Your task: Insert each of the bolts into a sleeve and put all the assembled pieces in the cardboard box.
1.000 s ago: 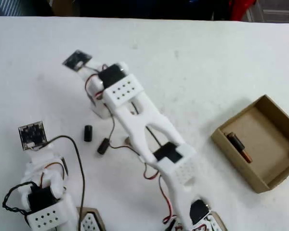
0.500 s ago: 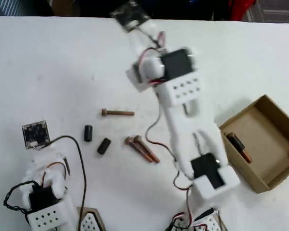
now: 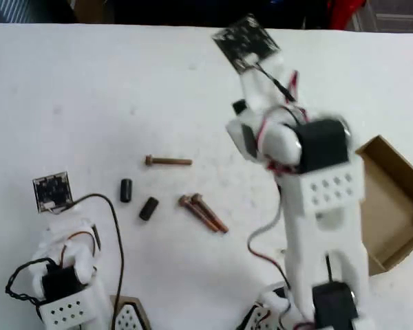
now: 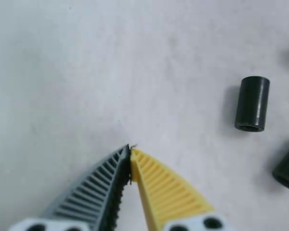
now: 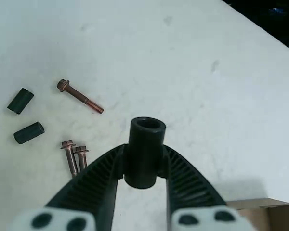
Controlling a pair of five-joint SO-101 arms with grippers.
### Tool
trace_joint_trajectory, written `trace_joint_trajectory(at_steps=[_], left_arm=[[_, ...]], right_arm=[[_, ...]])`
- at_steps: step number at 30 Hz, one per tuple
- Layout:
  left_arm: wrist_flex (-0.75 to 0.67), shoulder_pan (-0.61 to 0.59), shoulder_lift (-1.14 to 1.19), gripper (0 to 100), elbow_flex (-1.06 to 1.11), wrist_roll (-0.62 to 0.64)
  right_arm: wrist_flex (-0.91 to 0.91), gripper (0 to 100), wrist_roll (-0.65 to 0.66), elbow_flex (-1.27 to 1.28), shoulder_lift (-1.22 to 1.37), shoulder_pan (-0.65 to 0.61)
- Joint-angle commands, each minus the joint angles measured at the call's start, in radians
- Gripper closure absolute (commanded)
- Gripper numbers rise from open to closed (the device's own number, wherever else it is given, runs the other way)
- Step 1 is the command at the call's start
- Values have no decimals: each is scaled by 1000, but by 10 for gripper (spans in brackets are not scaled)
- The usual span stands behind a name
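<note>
Sleeve (image 5: 145, 144) gripped in my right claw (image 5: 143, 155), above the table (image 3: 89, 82); bolts (image 3: 203, 213) at its 7–8 o'clock, box (image 3: 392, 206) at 4. My left claw (image 4: 130, 154) pinched shut, empty; loose sleeves (image 4: 252, 103) at its 3.

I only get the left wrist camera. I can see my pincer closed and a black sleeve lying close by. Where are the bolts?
Observer: In the high view, three are lying on the table: a lone bolt and a pair of bolts side by side.
Operator: What is the other arm holding?
Observer: The right pincer is shut on another black sleeve, and you can see its open end.
Operator: And where is the box?
Observer: The cardboard box sits on the right arm's side of the table.
</note>
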Motion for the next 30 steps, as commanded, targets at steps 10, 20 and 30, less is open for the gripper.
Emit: trace_joint_trajectory(at_steps=[10, 20, 30], left_arm=[[-23, 139, -12, 977, -3, -12], [-2, 180, -12, 977, -89, -11], [94, 226, -12, 977, -296, -14]], right_arm=[[-196, 981, 14, 519, -407, 25], [-372, 981, 9, 884, -677, 25], [-616, 981, 5, 1203, -791, 19]])
